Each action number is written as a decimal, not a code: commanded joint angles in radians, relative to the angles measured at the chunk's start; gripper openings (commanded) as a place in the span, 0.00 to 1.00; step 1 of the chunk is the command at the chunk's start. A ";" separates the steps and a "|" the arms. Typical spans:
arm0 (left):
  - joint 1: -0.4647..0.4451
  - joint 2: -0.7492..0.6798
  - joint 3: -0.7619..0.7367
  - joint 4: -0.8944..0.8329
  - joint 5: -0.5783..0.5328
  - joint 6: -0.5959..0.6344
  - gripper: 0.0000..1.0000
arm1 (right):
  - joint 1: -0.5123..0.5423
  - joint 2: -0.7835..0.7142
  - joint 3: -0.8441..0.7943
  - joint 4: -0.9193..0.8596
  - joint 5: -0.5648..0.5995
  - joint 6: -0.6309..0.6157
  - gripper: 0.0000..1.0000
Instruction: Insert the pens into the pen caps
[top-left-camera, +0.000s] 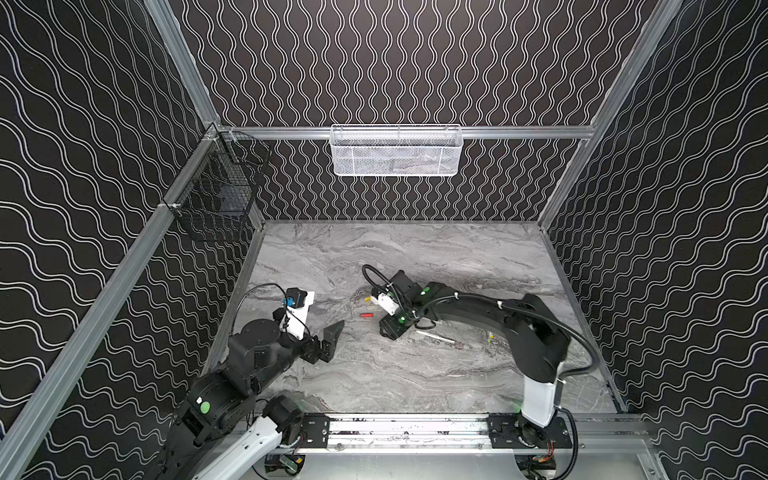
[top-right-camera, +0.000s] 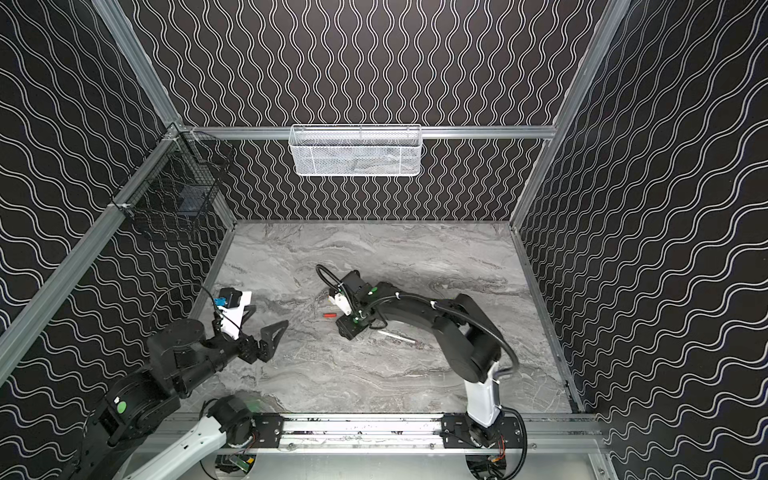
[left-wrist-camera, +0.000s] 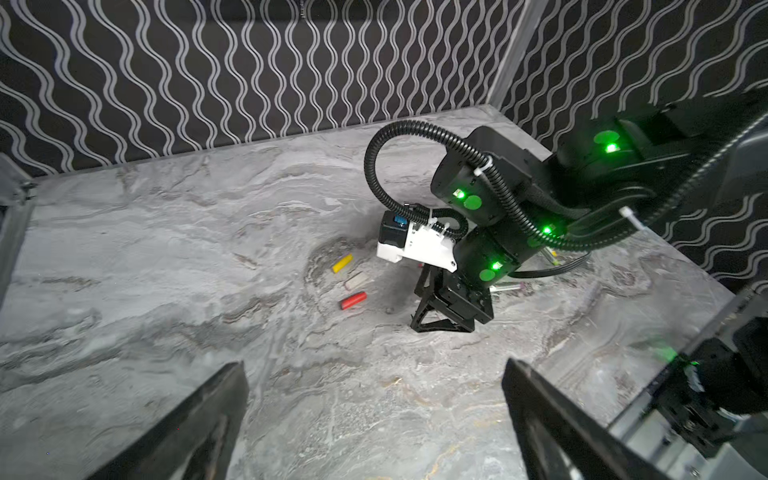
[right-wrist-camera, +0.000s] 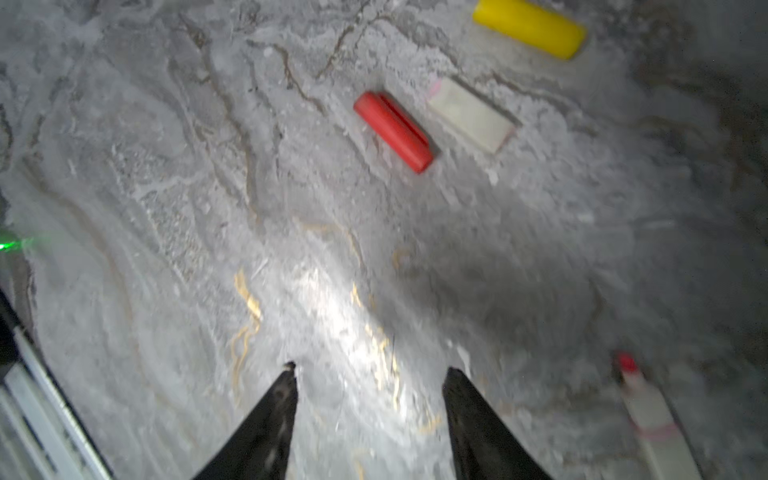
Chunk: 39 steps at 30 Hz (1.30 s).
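Observation:
A red cap (top-left-camera: 366, 315) (right-wrist-camera: 394, 131), a yellow cap (left-wrist-camera: 342, 263) (right-wrist-camera: 530, 27) and a pale cap (left-wrist-camera: 356, 281) (right-wrist-camera: 469, 114) lie close together mid-table. One pen (top-left-camera: 434, 337) (top-right-camera: 397, 336) lies under the right arm; a red-tipped pen (right-wrist-camera: 648, 415) shows at the edge of the right wrist view. My right gripper (top-left-camera: 388, 330) (right-wrist-camera: 371, 370) points down at the table just right of the red cap, open, with bare table between its fingers. My left gripper (top-left-camera: 332, 338) (left-wrist-camera: 374, 370) hovers wide open and empty at the left, well apart from the caps.
A white mesh basket (top-left-camera: 396, 151) hangs on the back wall and a black wire basket (top-left-camera: 220, 187) on the left wall. Patterned walls enclose the marble table (top-left-camera: 374, 374). A metal rail (top-left-camera: 407, 430) runs along the front edge.

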<state>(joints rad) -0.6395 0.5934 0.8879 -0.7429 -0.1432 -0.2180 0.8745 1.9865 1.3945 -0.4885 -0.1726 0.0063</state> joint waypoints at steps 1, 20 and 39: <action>-0.001 -0.028 -0.003 0.000 -0.077 -0.026 0.99 | 0.003 0.075 0.073 0.001 -0.001 -0.025 0.60; 0.000 -0.060 -0.011 0.007 -0.089 -0.030 0.99 | 0.003 0.282 0.305 -0.063 -0.010 -0.099 0.51; 0.000 -0.026 -0.022 0.020 -0.034 -0.070 0.99 | 0.024 0.199 0.159 -0.018 0.009 -0.080 0.16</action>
<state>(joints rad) -0.6399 0.5533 0.8734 -0.7563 -0.2180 -0.2581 0.8959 2.1872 1.5684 -0.4240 -0.1669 -0.0864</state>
